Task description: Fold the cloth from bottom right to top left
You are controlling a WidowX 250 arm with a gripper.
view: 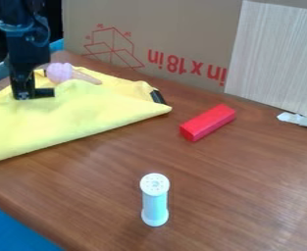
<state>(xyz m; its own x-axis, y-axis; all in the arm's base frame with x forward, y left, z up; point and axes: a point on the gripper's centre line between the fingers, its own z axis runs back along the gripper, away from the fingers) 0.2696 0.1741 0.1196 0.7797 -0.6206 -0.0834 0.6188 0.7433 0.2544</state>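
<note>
The black gripper (32, 93) hangs down at the upper left, low over the far part of the yellow cloth (77, 110). Folded over on itself, the cloth has a long straight edge running from the left side of the view up to a corner near the middle. A layer with a dark tag shows behind that corner. On the cloth's far part, just right of the gripper, lies a toy ice cream cone with a pink-purple top (59, 72). Whether the gripper holds any cloth is not clear.
A red block (208, 122) lies right of the cloth on the brown table (247, 196). A white spool of thread stands near the front. Behind are a cardboard panel (182, 29) and a pale board (277, 59), with a whitish object (299, 119) at the right edge.
</note>
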